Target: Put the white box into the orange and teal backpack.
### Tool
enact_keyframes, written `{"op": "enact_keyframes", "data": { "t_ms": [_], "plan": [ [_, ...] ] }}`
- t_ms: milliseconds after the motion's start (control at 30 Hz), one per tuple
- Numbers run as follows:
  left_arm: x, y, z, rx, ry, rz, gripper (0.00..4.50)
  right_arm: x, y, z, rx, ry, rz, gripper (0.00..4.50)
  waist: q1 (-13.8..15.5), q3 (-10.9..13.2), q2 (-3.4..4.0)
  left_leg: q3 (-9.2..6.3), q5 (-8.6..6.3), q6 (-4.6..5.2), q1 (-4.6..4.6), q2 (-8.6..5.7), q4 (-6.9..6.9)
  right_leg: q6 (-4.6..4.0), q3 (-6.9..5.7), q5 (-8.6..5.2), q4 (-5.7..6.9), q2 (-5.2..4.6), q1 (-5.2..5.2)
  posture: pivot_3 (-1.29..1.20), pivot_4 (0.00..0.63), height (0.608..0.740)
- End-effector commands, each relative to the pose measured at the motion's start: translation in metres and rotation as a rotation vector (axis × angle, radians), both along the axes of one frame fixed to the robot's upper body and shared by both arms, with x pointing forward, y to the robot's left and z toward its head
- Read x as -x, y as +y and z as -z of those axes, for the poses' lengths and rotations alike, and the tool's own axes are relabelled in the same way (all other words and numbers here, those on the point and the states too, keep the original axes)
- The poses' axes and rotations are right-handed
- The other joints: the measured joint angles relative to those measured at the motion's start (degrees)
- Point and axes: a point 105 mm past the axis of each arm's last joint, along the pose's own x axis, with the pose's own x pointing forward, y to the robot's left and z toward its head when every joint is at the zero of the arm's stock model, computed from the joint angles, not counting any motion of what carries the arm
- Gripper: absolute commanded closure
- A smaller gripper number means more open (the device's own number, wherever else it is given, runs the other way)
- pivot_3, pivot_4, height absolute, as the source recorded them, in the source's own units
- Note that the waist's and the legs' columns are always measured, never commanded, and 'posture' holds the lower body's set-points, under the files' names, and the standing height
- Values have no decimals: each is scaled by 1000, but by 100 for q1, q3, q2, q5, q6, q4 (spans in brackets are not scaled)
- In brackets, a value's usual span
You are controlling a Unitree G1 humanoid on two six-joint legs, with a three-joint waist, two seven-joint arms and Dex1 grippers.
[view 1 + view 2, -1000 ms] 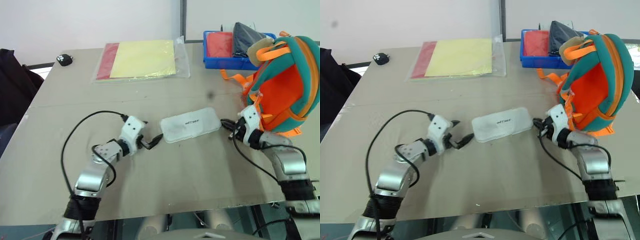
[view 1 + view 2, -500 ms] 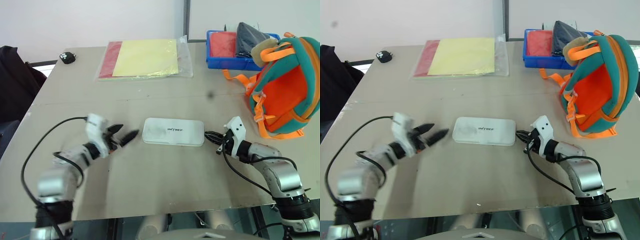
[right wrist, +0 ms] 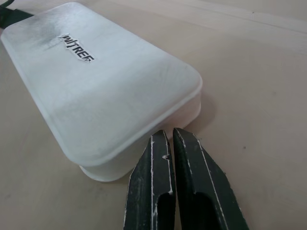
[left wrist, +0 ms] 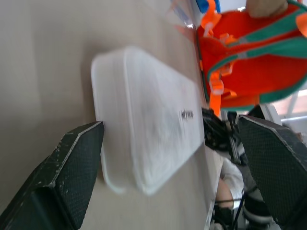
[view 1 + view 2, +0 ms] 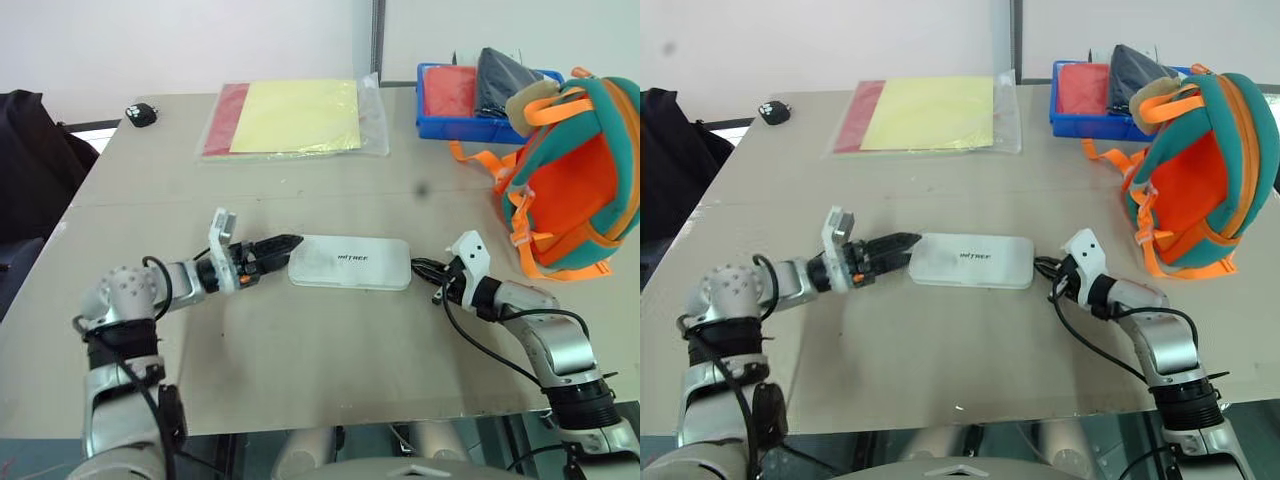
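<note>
While the flat white plastic box (image 5: 350,263) with rounded corners lies flat on the beige tabletop (image 5: 320,370), it sits between two end effectors, and that invites trouble. The left end effector (image 5: 272,246) has its black fingers spread wide at the box's left end, one finger low beside the short edge. The right end effector (image 5: 428,270) is clenched with nothing in it, its tips just at the right end. If the right one pushes before the left closes, the smooth case could slide or spin out along the tabletop. A pinch on the rounded rim may also slip, I think.

Dark lettering marks the box's lid, and a seam runs round its sides. It sits near the middle, well apart from the soft orange and teal fabric backpack (image 5: 575,180) at far right.
</note>
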Motion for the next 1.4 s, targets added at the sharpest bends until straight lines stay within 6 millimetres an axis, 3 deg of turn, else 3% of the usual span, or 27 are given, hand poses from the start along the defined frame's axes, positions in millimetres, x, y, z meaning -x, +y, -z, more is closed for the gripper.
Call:
{"op": "enact_keyframes", "data": {
  "t_ms": [33, 267, 400, 633, 767, 1033, 1167, 1267, 1333, 1400],
  "plan": [
    [11, -26, 12, 29, 93, 136, 0, 7, 21, -14, -42, -66, -75, 4456, -6, 0, 1, 1, 0, 0, 0, 0, 0, 0, 2, 0, 0, 0, 0, 0, 150, 740],
    [19, -18, 25, -104, 158, 171, 0, 7, 25, -18, -56, -87, -82, 4456, -11, -10, 3, 0, 0, 0, 1, 0, -2, 0, 3, 0, -1, -1, -1, 0, 150, 740],
    [12, -11, 8, -191, 74, 166, 0, 7, 24, -18, -61, -91, -75, 4456, -17, -24, 6, 0, 0, -1, 5, 0, -3, 0, 4, 0, 2, 0, 0, 0, 150, 740],
    [13, -6, 8, -444, -4, 168, 0, 10, 24, -16, -74, -90, -64, 4456, -28, -24, 6, 1, 0, -1, 3, 3, -6, 0, 8, 0, 4, 1, -4, 0, 150, 740],
    [5, 4, -5, -440, -37, 91, 0, 10, 23, -16, -86, -89, -54, 4456, -32, -24, 6, 3, 1, -1, 3, 2, -5, 0, 10, 0, 4, 1, -3, 0, 150, 740],
    [26, -45, 5, -269, 18, 255, 0, 8, 29, -17, -88, -96, -78, 4456, 1, -25, 5, 4, 1, -1, 2, 1, -4, 0, 10, 0, 3, 1, -3, 0, 150, 740],
    [23, -50, 4, -162, 52, 239, 0, 9, 29, -18, -86, -100, -84, 4456, 12, -26, 3, -2, 1, -1, -2, -1, 0, 0, 1, 0, 0, -3, -1, 0, 150, 740],
    [23, -42, 8, -115, 93, 205, 1217, 10, 28, -17, -86, -98, -82, 4500, -16, -27, 2, -2, 1, -1, -1, -1, -2, 0, 3, 0, 1, -1, -3, 0, 150, 740],
    [23, -35, 9, -78, 115, 186, 1669, 11, 27, -15, -83, -97, -80, 4500, -30, -26, 2, -2, 1, -2, -2, 1, -3, 0, 4, 0, 2, 1, -5, 0, 150, 740],
    [25, -30, 6, -30, 121, 181, 2475, 12, 27, -14, -82, -96, -79, 4500, -32, -26, 1, -2, 1, -2, -2, 1, -4, 0, 4, 0, 1, 1, -6, 0, 150, 740]
  ]
}}
